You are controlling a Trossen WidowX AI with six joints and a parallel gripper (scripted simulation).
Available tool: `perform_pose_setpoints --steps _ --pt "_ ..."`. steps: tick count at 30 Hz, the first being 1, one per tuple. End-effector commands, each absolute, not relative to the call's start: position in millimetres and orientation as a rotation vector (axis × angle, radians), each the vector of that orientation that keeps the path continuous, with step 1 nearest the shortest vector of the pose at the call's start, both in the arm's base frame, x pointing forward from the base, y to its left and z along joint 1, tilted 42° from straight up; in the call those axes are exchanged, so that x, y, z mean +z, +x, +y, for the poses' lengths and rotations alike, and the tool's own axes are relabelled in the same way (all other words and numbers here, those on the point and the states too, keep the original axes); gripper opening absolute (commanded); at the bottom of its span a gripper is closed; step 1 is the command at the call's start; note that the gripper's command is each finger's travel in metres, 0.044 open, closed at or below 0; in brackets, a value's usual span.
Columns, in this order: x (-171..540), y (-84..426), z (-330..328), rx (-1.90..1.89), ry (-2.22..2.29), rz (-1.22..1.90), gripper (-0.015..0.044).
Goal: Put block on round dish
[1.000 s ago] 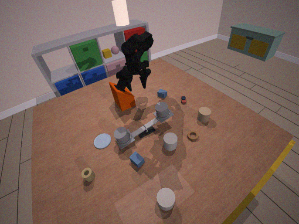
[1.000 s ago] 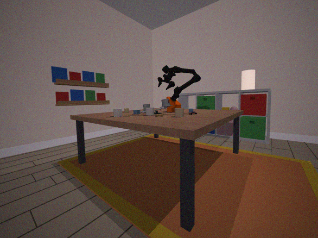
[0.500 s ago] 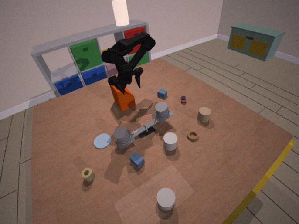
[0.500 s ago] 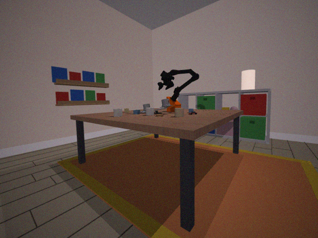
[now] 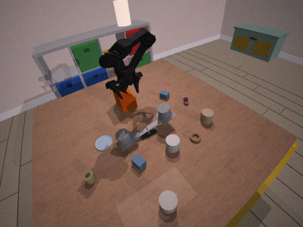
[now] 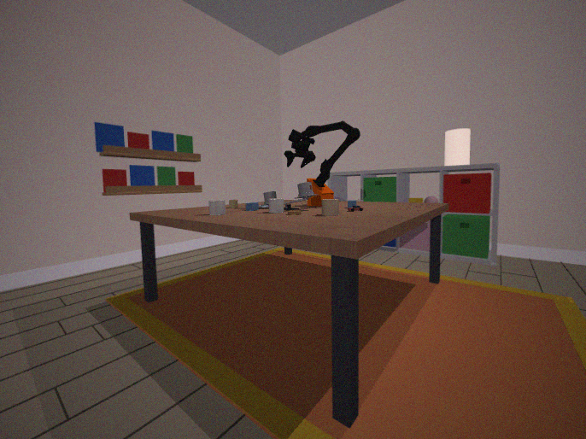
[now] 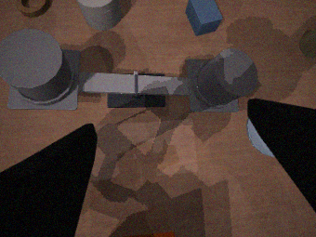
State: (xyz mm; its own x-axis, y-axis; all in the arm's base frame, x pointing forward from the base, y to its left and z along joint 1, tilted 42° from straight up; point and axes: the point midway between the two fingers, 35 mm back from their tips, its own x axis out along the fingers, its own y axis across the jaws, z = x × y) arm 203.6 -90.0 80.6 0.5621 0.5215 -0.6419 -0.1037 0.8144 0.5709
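Observation:
The balance is tilted. Its end near the round dish is low and its far end is high. One grey cup stands upside down on the low end. The other grey cup stands upside down on the raised end. The pale blue round dish lies beside the low end and is bare; a finger partly covers it in the wrist view. No block shows under either cup. My gripper is open and empty, high above the table on the arm-base side of the balance.
Blue boxes lie on both sides of the balance. White cylinders, a tan cylinder, a wooden ring, a toy car and a hollow olive cylinder stand around. The orange arm base is behind.

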Motion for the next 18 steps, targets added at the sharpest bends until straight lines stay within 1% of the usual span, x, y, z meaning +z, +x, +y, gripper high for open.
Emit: perform_pose_setpoints --steps 1,18 --pt "75.8 209.2 -95.1 0.424 0.455 0.933 0.0440" --pt "41.7 245.0 -111.5 0.743 0.065 0.955 0.0440"
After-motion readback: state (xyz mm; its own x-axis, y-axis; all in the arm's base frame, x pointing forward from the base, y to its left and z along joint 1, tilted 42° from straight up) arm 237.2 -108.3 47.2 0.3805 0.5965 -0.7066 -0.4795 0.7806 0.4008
